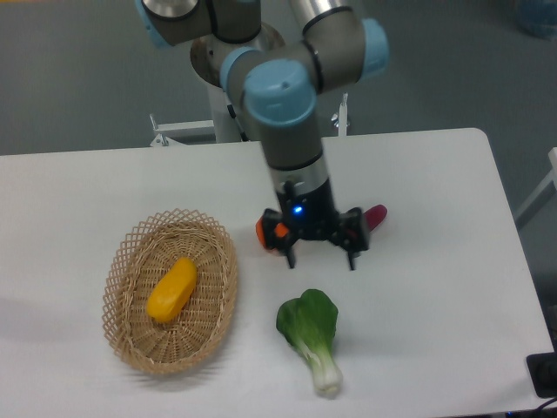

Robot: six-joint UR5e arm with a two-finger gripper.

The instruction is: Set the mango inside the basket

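The mango point(172, 290), a yellow-orange elongated fruit, lies inside the oval wicker basket point(130, 261) at the front left of the table. My gripper point(321, 261) hangs above the table's middle, to the right of the basket, with its two fingers spread apart and nothing between them. It is well clear of the mango.
A round orange fruit point(264, 232) sits just behind the gripper, to its left in the picture, partly hidden by it. A purple-red vegetable point(375, 216) pokes out to the right of the gripper in the picture. A green leafy bok choy point(312, 335) lies in front of the gripper.
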